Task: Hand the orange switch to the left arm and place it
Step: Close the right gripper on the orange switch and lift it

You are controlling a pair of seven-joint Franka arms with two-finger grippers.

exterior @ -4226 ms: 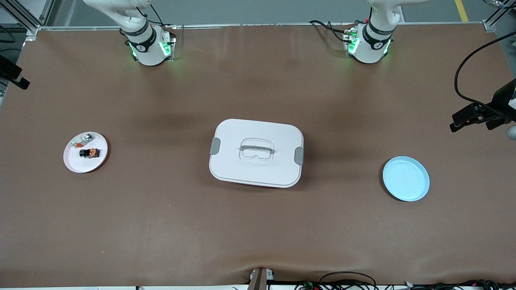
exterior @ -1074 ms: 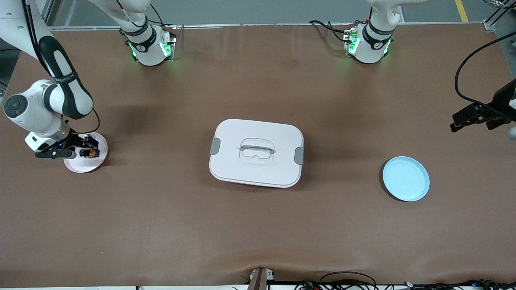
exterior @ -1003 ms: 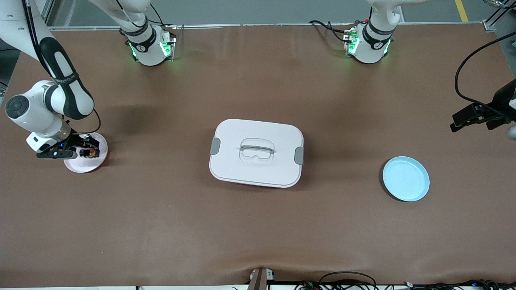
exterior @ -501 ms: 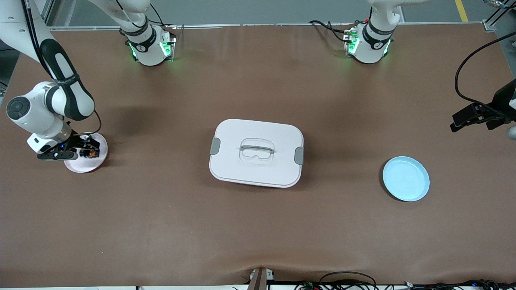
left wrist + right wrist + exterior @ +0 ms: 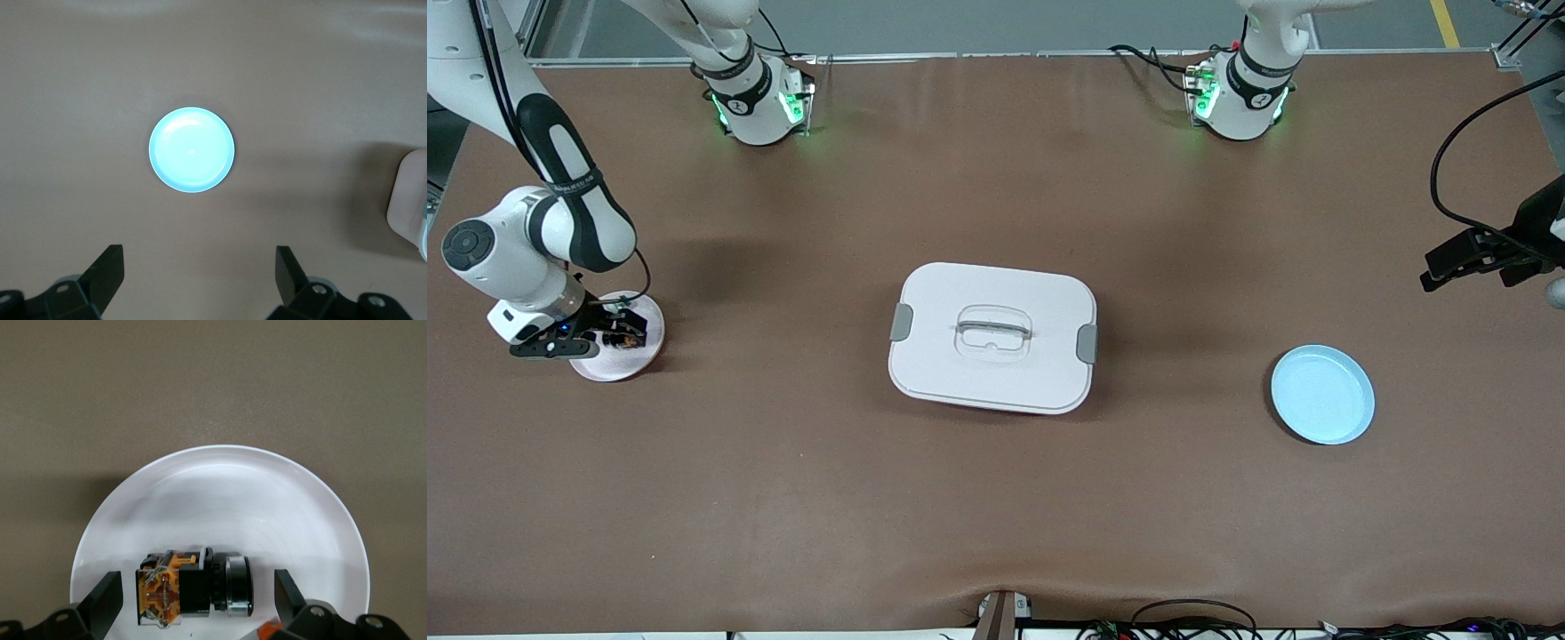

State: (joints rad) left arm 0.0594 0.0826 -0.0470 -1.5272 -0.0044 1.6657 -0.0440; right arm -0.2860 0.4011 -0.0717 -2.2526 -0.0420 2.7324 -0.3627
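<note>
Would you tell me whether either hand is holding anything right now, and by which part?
Nothing is held. The right hand is open astride the orange switch; the left hand is open and empty.

1. We see the large white rounded-rectangular lidded box (image 5: pixel 992 337) at the middle of the brown table (image 5: pixel 996 498), blocking the straight line between the two plates.
2. Bare table runs between the box and the edge nearest the front camera, and between the box and the arm bases.
3. The light blue round plate (image 5: pixel 1322 394) lies uncovered near the left arm's end.
</note>
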